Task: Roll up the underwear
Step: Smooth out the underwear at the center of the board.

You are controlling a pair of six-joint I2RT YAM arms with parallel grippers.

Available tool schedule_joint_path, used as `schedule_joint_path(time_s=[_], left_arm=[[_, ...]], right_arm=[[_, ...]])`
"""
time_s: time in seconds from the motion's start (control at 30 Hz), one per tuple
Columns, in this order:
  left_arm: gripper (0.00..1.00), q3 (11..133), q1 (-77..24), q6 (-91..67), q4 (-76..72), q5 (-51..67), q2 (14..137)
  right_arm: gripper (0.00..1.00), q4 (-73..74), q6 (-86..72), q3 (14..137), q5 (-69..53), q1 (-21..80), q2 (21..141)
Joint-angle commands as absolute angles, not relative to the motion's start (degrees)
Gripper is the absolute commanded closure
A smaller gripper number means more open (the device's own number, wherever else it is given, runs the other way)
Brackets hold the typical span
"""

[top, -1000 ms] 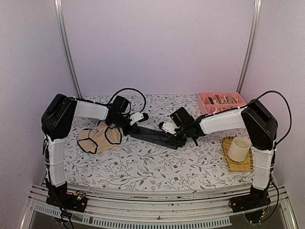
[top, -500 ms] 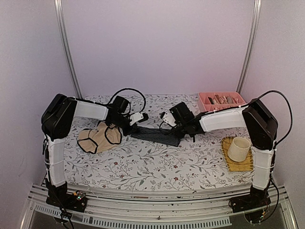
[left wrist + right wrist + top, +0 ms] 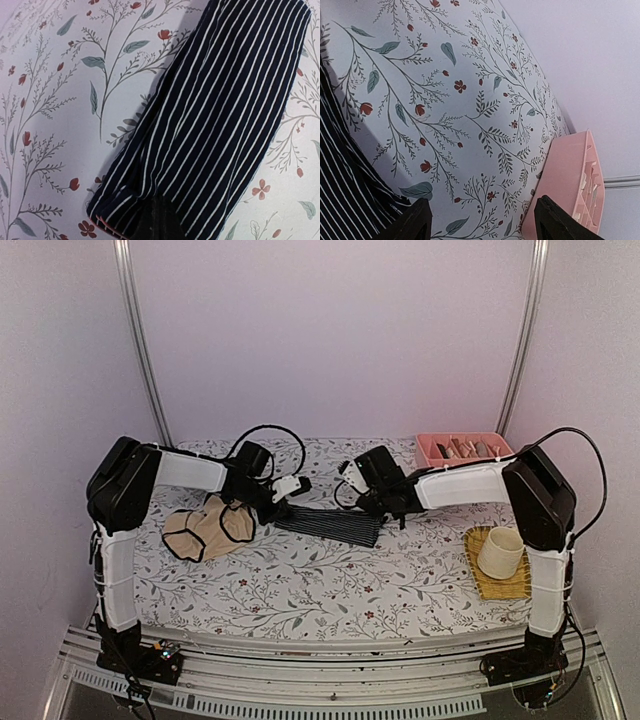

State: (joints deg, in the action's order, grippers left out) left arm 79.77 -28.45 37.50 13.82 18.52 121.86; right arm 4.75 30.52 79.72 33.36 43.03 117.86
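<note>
The navy underwear [image 3: 330, 524] with thin pale stripes lies as a folded strip on the flowered table cover, between the two grippers. It runs across the left wrist view [image 3: 215, 115]. My left gripper [image 3: 280, 507] is shut on its left end; one dark finger [image 3: 156, 220] presses on the cloth. My right gripper [image 3: 378, 508] hangs open and empty just past the strip's right end. Its two fingers stand wide apart in the right wrist view [image 3: 482, 225], with the navy cloth [image 3: 345, 190] at the left edge. The beige underwear [image 3: 208, 529] with black edging lies crumpled to the left.
A pink tray [image 3: 428, 452] with several small items stands at the back right, also in the right wrist view [image 3: 570, 190]. A cream cup [image 3: 501, 552] stands on a yellow mat [image 3: 480, 580] at the right. The left arm's cable loops above the cloth.
My right gripper has moved back and up from the strip's right end. The navy cloth now lies flat. The left arm has held still.
</note>
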Motion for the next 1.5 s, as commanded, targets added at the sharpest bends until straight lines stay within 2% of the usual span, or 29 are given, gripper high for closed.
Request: schedule_joint_path(time_s=[0.0,0.17,0.27,0.53,0.93,1.17,1.27,1.37,1.47], left_arm=[[1.00,79.62,-28.21,36.38,14.99,17.53,120.51],[1.00,79.80,-28.21,36.39,14.97,17.60,120.41],[1.00,79.88,-28.22,36.38,14.99,17.57,120.34],[1.00,80.16,-28.23,36.21,14.95,17.67,119.99],[0.99,79.99,-28.14,36.40,15.29,17.40,120.13],[0.96,80.06,-28.08,36.57,15.40,17.10,120.14],[0.87,80.06,-27.95,36.43,15.44,16.97,120.15],[0.63,80.35,-27.87,36.30,15.39,16.96,119.78],[0.47,81.25,-27.88,36.01,15.40,16.65,118.92]], right_arm=[[0.28,4.49,27.31,80.74,30.09,42.42,115.72],[0.28,4.34,26.32,78.41,14.26,42.47,111.13],[0.28,5.22,26.43,78.52,11.25,42.48,112.40],[0.28,7.16,26.04,79.57,12.12,42.52,117.29],[0.27,8.26,24.46,80.23,22.73,40.95,120.49],[0.28,9.86,24.18,81.30,24.41,40.76,122.62],[0.28,10.44,24.11,81.60,24.29,40.74,122.49],[0.28,11.38,23.71,82.06,22.87,40.71,121.15],[0.27,12.51,22.89,82.55,20.96,40.74,118.57]])
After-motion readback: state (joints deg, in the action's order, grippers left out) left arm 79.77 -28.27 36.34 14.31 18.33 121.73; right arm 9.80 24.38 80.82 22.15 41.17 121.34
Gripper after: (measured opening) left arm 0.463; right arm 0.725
